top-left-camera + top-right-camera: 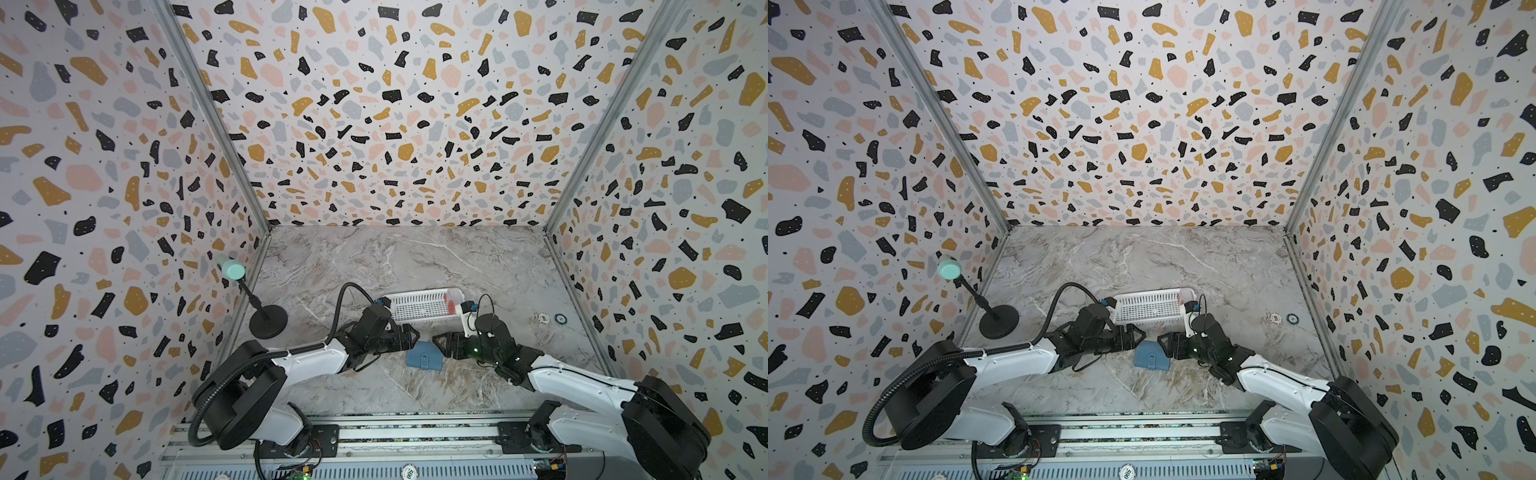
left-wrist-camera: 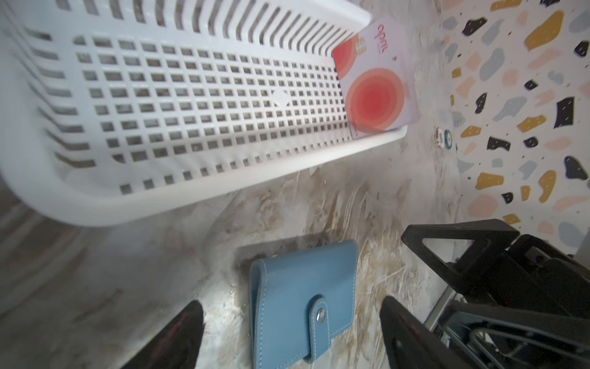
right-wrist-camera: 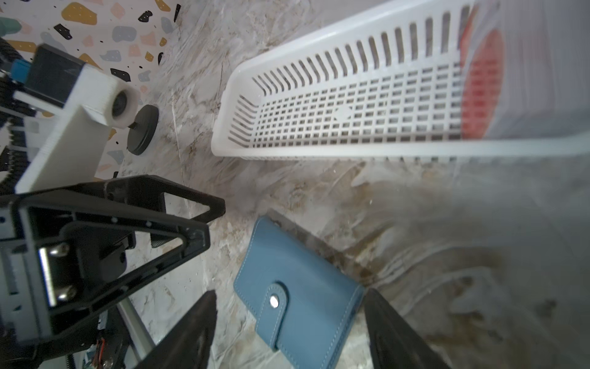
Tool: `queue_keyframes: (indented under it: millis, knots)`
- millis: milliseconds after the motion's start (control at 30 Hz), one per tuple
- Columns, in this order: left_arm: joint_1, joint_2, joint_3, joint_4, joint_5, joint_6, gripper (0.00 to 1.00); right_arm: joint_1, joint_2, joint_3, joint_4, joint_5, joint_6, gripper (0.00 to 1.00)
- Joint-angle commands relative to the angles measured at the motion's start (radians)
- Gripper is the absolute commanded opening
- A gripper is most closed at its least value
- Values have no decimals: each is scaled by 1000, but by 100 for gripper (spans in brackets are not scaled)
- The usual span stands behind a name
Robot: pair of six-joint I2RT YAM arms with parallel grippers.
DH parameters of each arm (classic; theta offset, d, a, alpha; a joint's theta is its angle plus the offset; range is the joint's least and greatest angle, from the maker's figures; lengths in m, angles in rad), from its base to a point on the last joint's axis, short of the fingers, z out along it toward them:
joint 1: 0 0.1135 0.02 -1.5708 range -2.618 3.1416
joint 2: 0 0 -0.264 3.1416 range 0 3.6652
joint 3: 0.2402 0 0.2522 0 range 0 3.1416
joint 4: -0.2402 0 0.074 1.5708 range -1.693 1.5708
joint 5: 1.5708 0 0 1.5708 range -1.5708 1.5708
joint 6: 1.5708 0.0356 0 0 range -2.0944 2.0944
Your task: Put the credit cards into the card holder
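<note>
Lying flat on the marble table (image 1: 415,257), the card holder (image 1: 424,356) is closed, its snap tab fastened and facing up. It sits directly between the two sets of fingertips.

The left gripper (image 2: 290,306) is released and holds nothing. Its fingers (image 2: 185,332) stand one on each side of the holder, both clear of its edges. The right gripper (image 3: 291,295) is also spread and empty and straddles the holder from the opposite side. One of its fingers (image 3: 392,326) is just beside the stitched edge, perhaps touching, and the other is apart from it.

The holder looks soft, light and leather-like, so it will probably flex and skid on the smooth marble if pushed. A sound hold would be one gripper pinching the folded spine to pin it while the other lifts the tab's free end, since the snap likely needs a firm pull.

Beyond both sets of fingertips, the credit cards (image 2: 376,92) lean upright against the far end wall of the white basket (image 2: 191,204). At least two overlap, though the exact count is unclear. They look thin, stiff, light and slick, so a pinch across the faces at the free upper edge seems best.
</note>
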Motion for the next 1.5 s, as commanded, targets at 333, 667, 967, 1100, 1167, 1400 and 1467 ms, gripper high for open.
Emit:
queue_keyframes:
  millis: [333, 667, 967, 1100, 1167, 1400, 1467]
  knots:
    - [-22, 131, 111, -12, 120, 219, 81, 232, -129, -94, -135, 137, 161, 40]
    - [-38, 222, 220, -92, 92, 305, 82, 311, -77, -130, -17, 102, 220, 31]
    - [-51, 304, 264, -114, 149, 336, 82, 322, 5, -142, 105, 79, 227, 28]
    - [-57, 281, 242, -143, 156, 343, 82, 309, 36, -138, 98, 110, 239, 26]
    - [-60, 254, 214, -143, 165, 334, 81, 288, 55, -135, 81, 119, 246, 26]
    - [-91, 167, 72, -35, 227, 228, 80, 222, 70, -110, 12, 160, 232, 23]
    - [-103, 145, 35, 22, 239, 182, 80, 197, 67, -115, 7, 161, 230, 22]
